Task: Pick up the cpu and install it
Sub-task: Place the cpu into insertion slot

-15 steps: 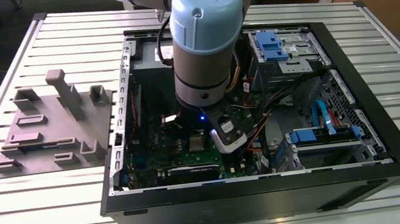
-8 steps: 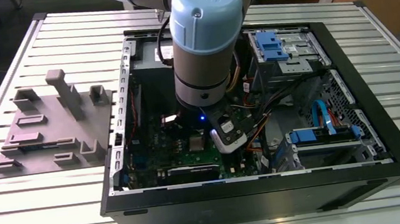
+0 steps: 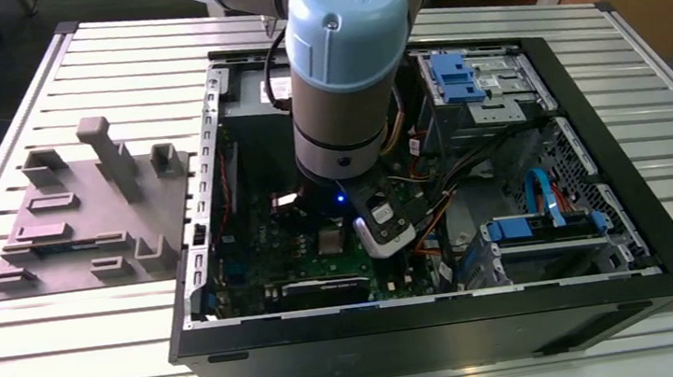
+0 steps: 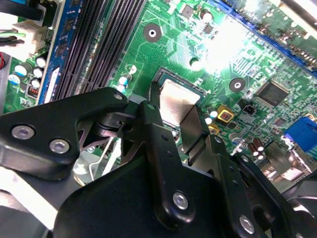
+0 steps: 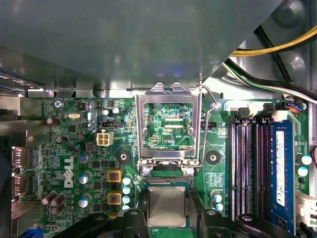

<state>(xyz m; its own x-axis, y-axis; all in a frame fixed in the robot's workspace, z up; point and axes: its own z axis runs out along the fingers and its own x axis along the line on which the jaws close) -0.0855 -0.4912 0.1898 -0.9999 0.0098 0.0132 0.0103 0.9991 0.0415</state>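
**Cpu at the socket, pinched narrow: the pins are my worry**

The cpu (image 5: 167, 206) sits between the fingers (image 4: 154, 124) right at the socket (image 5: 168, 180). That is near the middle of the board (image 5: 74, 148), between the memory slots (image 5: 242, 163) and the port edge. I cannot tell whether it lies fully down or hangs just above.

If it is skewed, or a corner rides the socket rim, I judge that any push down would bend contacts or wedge the chip. The fingers are set narrow, one against each of two opposite sides of the cpu, so I read it as held. If they opened unevenly, they could drag it sideways. Their tips are close to the socket rim, and a scrape there could mark the board.

The load plate (image 5: 140, 124) stands swung up at its hinge, with the lever (image 5: 205, 129) raised beside it. A knock from the gripper (image 4: 173, 111) could tip the plate onto the chip or the fingers. Cables (image 5: 282, 45) run close by inside the case (image 3: 451, 326) and could snag the wrist.

In the exterior view the arm (image 3: 343, 75) comes down almost upright into the open case. Its wrist is over the board's middle and the gripper points down at the board. It is well apart from the tray (image 3: 78, 225), which lies by the table edge at the exterior view's left.
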